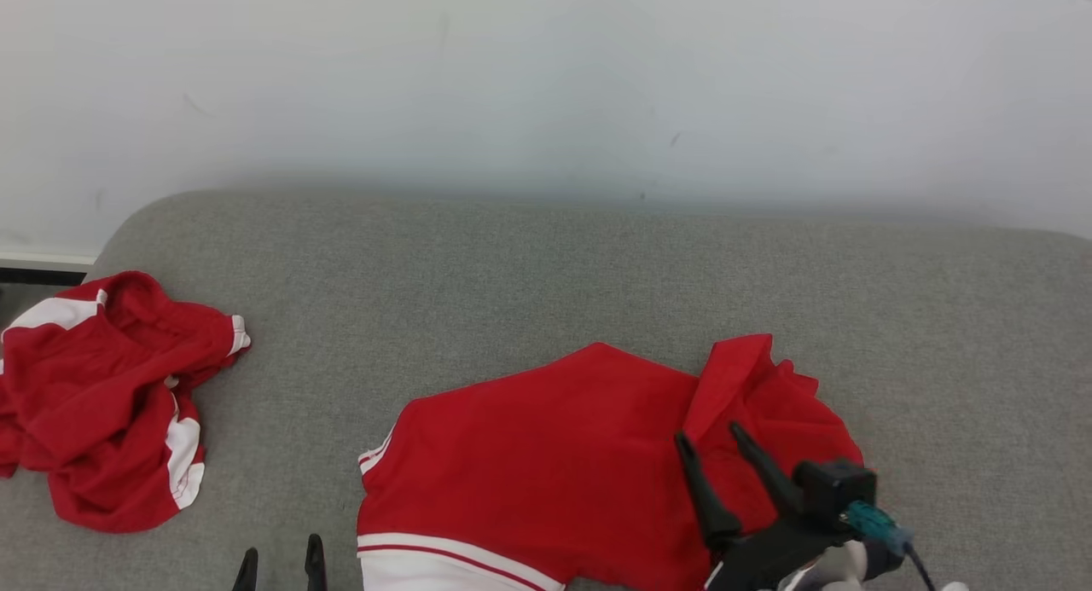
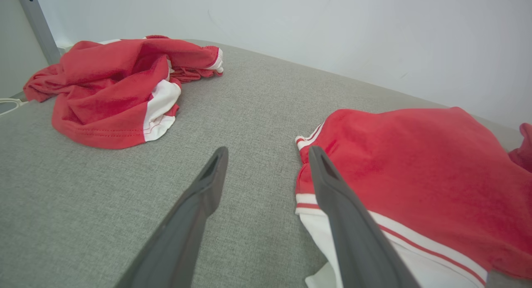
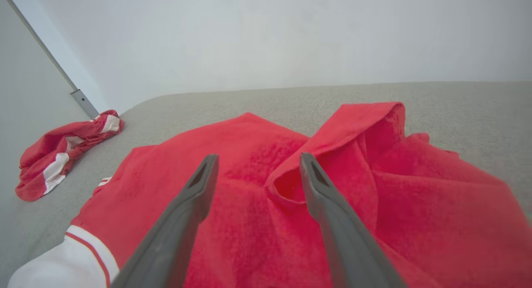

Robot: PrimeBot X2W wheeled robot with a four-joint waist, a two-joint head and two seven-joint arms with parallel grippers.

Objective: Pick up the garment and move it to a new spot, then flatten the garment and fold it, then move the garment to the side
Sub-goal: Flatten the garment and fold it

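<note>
A: Whereabouts of the red fabric garment with white-striped hem [image 1: 554, 463]?
B: Spread on the grey woven cushion [image 1: 512, 275], right part rumpled.
A: And the right gripper [image 1: 709, 432]?
B: Spread wide above that rumple, gripping nothing. Same for the left gripper [image 1: 281, 548], near the hem. Crumpled red-and-white garment [image 1: 102, 395] well left.

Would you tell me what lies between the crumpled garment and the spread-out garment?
Bare grey cushion lies between the crumpled garment and the spread-out garment, plain in the head view; the left gripper shows at the gap's near edge.

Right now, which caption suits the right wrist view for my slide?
Open right tool over a rumpled red garment on a grey surface; a second garment lies apart.
</note>
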